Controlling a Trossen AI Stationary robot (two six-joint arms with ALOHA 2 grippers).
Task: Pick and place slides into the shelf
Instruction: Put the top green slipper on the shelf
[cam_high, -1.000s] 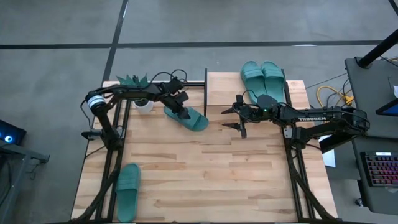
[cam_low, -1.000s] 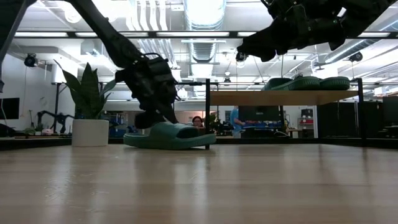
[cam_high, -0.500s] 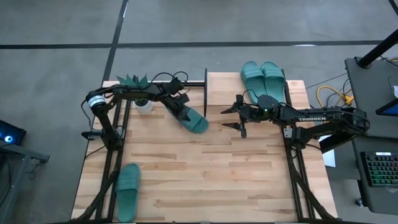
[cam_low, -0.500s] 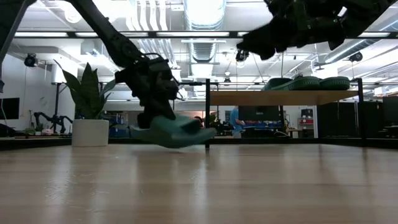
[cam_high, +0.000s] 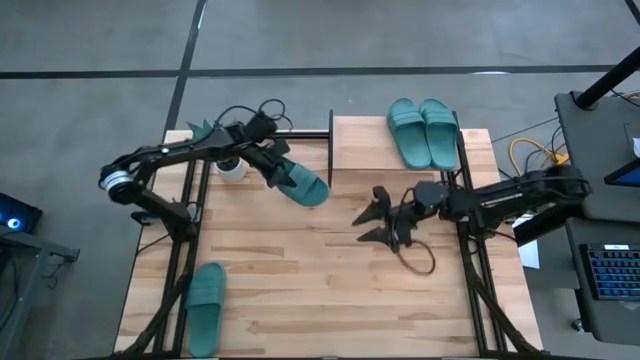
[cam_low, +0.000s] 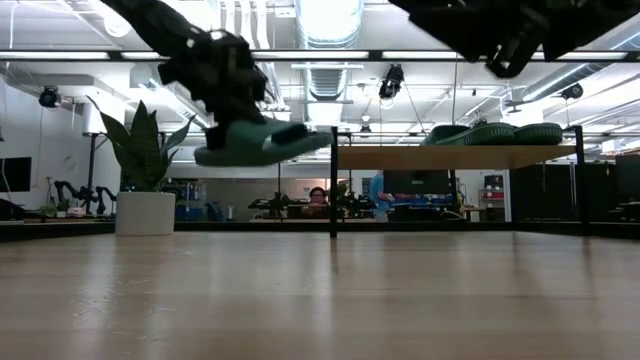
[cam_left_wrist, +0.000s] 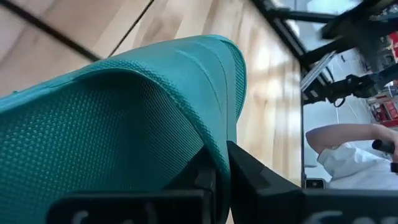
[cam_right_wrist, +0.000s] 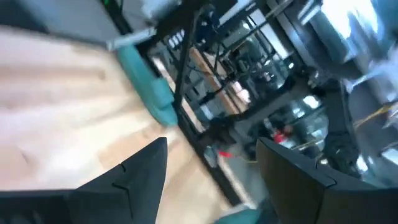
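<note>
A light-wood plank tabletop is being shown from above, standing on a grey concrete floor, with a keyboard lying beside its right edge. The shelf is standing at the far right of the tabletop, and two slides are lying side by side on its top board. Another slide is lying at the near left corner of the tabletop. A fourth slide is being gripped by the closed left claw just beside a potted plant and left of the shelf. The right claw is being held open over the middle of the tabletop, empty. Only in the low view is the held slide being shown lifted clear of the tabletop, about level with the shelf's top board, and a room with ceiling lights and a person far behind is being revealed. In the left wrist view the slide's textured strap is being shown pinched between the fingers.
</note>
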